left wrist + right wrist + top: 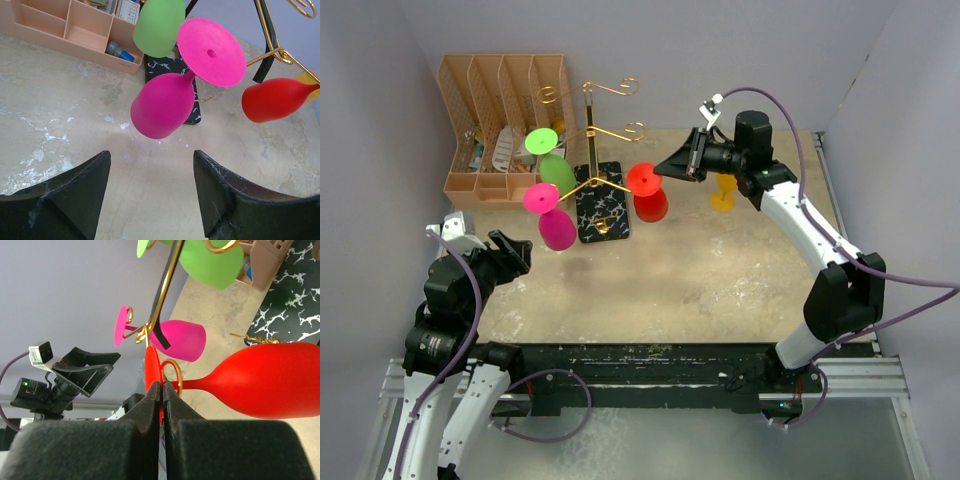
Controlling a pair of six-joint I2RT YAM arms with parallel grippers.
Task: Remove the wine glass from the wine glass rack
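Observation:
The wine glass rack, a gold wire stand on a black veined base, holds three glasses upside down: green, magenta and red. My right gripper is shut on the edge of the red wine glass's foot; the stem still passes through the gold hook ring. The red bowl hangs to the right in the right wrist view. My left gripper is open and empty, well above the table, just short of the magenta glass.
A tan slotted organiser stands at the back left, close to the green glass. A yellow glass stands on the table behind the right arm. Grey walls close in the left, back and right sides.

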